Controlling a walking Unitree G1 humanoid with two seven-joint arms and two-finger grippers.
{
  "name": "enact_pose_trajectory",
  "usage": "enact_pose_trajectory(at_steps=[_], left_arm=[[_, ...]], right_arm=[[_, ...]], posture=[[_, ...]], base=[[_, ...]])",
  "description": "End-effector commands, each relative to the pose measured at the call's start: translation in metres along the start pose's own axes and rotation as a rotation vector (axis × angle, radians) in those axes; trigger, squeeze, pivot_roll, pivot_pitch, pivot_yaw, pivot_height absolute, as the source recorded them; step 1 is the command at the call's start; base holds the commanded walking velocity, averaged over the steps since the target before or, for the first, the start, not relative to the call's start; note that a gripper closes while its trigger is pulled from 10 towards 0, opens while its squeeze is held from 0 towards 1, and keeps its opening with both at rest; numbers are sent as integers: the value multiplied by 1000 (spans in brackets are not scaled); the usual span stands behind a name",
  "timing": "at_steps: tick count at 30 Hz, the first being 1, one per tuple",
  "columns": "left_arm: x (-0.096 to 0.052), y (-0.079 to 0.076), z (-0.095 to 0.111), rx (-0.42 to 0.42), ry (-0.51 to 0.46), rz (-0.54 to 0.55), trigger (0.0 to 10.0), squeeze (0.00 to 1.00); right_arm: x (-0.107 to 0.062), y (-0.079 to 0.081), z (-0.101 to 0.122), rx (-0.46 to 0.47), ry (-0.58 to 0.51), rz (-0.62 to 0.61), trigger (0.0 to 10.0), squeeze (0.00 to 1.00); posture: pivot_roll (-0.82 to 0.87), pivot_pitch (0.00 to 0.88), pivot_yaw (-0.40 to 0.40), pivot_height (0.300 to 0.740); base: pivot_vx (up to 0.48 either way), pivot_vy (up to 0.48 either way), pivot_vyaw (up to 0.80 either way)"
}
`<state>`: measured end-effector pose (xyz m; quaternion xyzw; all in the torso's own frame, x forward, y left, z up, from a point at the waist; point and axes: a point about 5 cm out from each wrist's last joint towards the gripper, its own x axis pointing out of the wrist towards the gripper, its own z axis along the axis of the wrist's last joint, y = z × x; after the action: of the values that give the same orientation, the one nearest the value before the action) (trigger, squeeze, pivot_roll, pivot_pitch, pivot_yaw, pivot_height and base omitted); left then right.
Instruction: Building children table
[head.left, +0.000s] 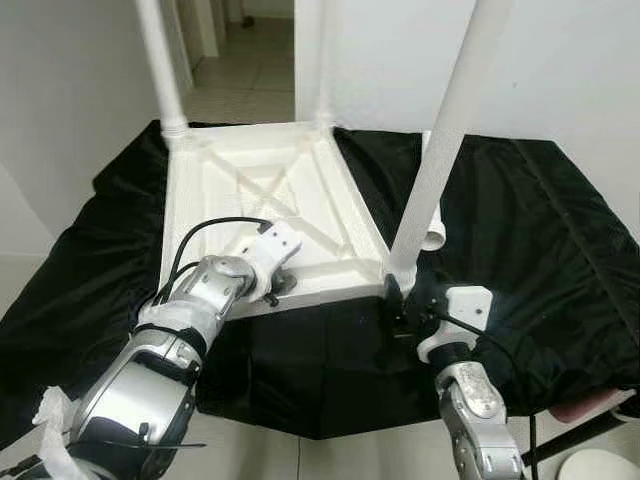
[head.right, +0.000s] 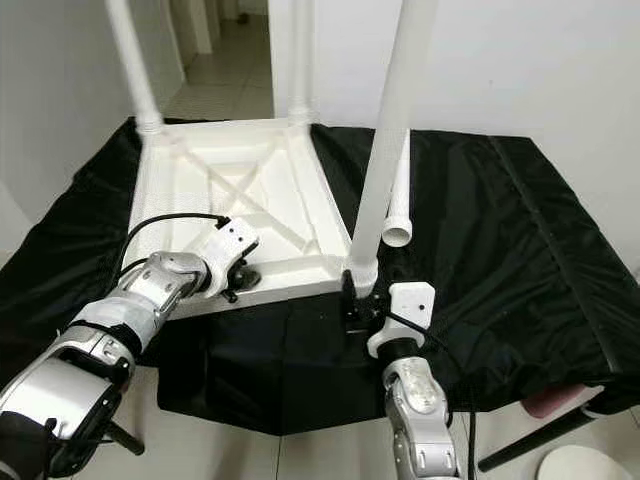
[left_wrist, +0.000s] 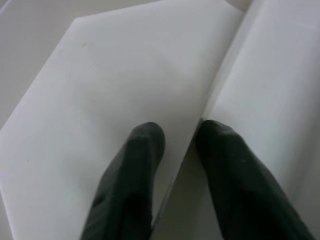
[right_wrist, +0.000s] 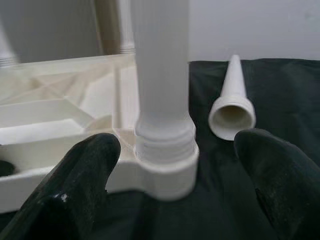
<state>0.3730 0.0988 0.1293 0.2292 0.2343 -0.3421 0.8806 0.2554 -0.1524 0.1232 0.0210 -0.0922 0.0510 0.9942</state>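
Both eye views look forward and down from the head, sharing the upturned white table (head.left: 265, 205). The left wrist view sits close against its surface; the right wrist view faces the near-right leg socket.

Our right gripper (right_wrist: 172, 185) spreads its fingers (right_wrist: 85, 170) wide around the upright leg (right_wrist: 161, 75) screwed into the tabletop (right_wrist: 55, 115). A loose leg (right_wrist: 232, 102) lies beside it on black cloth (right_wrist: 280, 95).

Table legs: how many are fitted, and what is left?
Three legs stand in the upturned tabletop; the near-right leg sits in its socket between the open right gripper. The left gripper is at the middle of the near edge. The fourth leg lies loose on the black cloth.
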Motion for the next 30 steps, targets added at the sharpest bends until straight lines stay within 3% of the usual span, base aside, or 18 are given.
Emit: enact_pose_trajectory(at_steps=[1, 8, 10, 14, 15, 20, 22, 25, 27, 28, 30], left_arm=[[-7, 24, -15, -40, 60, 281, 2863, 0], [-9, 27, -15, -65, 46, 305, 2667, 0], [-8, 25, -11, -75, 31, 309, 0, 0], [-5, 19, -6, -74, 6, 302, 0, 0], [-3, 14, -1, -56, -17, 287, 9882, 0], [5, -5, 11, -6, -81, 227, 10000, 0], [5, -5, 11, -6, -81, 227, 10000, 0], [6, -20, 24, -11, -175, 166, 10000, 0], [6, -22, 26, -13, -196, 158, 10000, 0], [5, -22, 28, -36, -212, 154, 10000, 1000], [5, -23, 30, -34, -228, 149, 10000, 1000]], right_arm=[[-3, 0, -1, 7, 11, -6, 10000, 0], [-7, 5, -3, 3, 27, 5, 10000, 0], [-7, 5, -3, 3, 29, 5, 10000, 0], [-8, 4, -3, 1, 30, 5, 10000, 0], [-8, 4, -3, -1, 32, 4, 10000, 0], [-7, 2, -3, -6, 38, 2, 10000, 0], [-7, 2, -3, -6, 38, 2, 10000, 0], [-7, 3, -4, -7, 38, 0, 10000, 0], [-7, 4, -4, -6, 38, -1, 10000, 0], [-7, 4, -4, -4, 38, -2, 10000, 0], [-7, 4, -4, -2, 36, -4, 10000, 0]], posture=[[-57, 0, 24, 740], [-61, 0, 19, 740], [-62, 0, 16, 740], [-62, 0, 15, 740], [-62, 0, 13, 740], [-59, 3, 14, 740], [-59, 3, 14, 740], [-56, 0, 18, 740], [-56, 0, 19, 740], [-56, 0, 20, 740], [-56, 0, 20, 740]], base=[[0, 0, 0], [0, 0, 0], [0, 0, 0], [0, 0, 0], [0, 0, 0], [0, 0, 0], [0, 0, 0], [0, 0, 0], [0, 0, 0], [0, 0, 0], [0, 0, 0]])
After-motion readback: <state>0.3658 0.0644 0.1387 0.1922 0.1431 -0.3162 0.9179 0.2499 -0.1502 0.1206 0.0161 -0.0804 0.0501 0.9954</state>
